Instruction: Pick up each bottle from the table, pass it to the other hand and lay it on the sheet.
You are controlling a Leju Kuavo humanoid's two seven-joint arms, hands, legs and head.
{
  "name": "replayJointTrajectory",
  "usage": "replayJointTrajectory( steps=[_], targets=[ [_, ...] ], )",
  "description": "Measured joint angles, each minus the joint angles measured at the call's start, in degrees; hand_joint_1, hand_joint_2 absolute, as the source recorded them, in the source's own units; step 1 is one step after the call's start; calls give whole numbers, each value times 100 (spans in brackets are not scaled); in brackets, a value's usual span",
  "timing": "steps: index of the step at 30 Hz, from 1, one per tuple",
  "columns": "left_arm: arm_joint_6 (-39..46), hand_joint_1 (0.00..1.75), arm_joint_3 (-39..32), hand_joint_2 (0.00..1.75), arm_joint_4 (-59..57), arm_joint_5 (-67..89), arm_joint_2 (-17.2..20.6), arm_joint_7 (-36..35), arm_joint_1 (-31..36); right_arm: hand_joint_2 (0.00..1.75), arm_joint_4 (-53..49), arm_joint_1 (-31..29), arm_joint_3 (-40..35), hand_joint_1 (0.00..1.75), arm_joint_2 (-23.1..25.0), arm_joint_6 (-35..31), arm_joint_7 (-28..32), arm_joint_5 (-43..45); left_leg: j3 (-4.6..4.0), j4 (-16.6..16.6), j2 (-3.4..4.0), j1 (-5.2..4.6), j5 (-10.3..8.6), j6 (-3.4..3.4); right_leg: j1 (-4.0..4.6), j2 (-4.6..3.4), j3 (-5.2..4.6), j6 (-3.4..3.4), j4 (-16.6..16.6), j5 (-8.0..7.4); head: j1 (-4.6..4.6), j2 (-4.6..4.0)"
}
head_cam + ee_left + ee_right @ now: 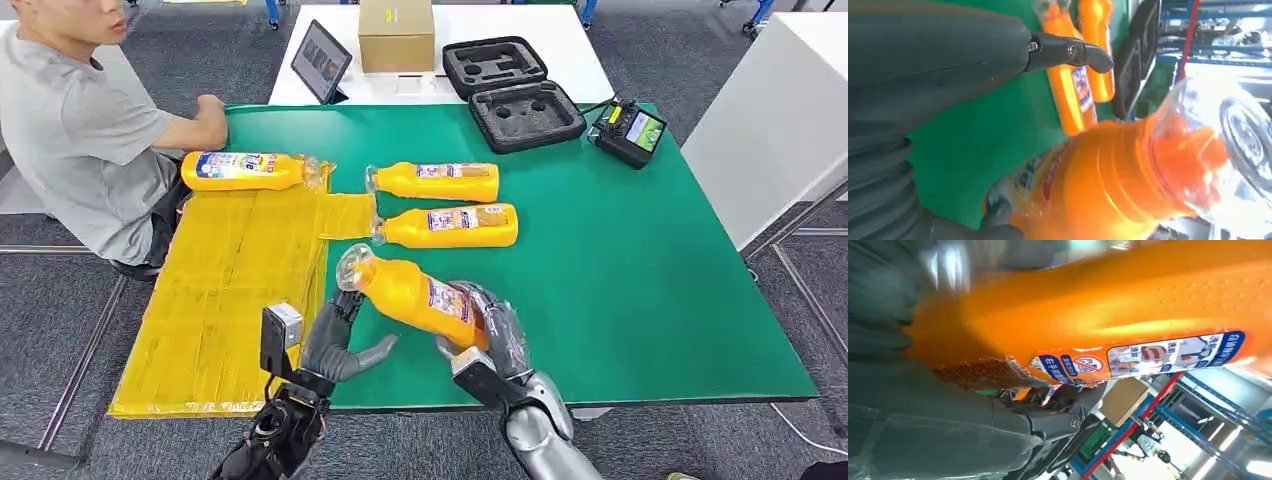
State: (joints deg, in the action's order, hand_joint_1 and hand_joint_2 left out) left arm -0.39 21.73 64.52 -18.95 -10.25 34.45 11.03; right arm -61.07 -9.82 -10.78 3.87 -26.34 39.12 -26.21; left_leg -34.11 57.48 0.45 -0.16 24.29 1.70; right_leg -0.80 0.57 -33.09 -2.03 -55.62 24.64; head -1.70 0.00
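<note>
My right hand grips the lower body of an orange bottle and holds it tilted above the green table, clear cap pointing towards the yellow sheet. The right wrist view shows the bottle's body lying across the fingers. My left hand is spread just below the bottle's neck end, with its thumb apart from the bottle. Two more orange bottles lie on the table. A further bottle lies at the sheet's far end.
A person sits at the table's left corner, an arm resting close to the sheet. An open black foam case and a handheld controller sit at the far edge. Behind them are a cardboard box and a tablet.
</note>
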Motion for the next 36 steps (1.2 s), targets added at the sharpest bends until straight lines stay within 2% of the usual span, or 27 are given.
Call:
replayJointTrajectory(
  steps=[17,36],
  targets=[
    [-334,0,240,175,68,-223,-79,105,38,175,157,-89,-37,175,90,28,72,269,-2,0,-1,-1,0,0,-1,1,-2,0,0,0,2,0],
    [-81,0,343,175,-48,-181,-192,208,342,175,385,-191,-286,175,262,63,90,352,-3,0,-1,0,-1,0,0,1,-4,0,0,0,2,0]
  ],
)
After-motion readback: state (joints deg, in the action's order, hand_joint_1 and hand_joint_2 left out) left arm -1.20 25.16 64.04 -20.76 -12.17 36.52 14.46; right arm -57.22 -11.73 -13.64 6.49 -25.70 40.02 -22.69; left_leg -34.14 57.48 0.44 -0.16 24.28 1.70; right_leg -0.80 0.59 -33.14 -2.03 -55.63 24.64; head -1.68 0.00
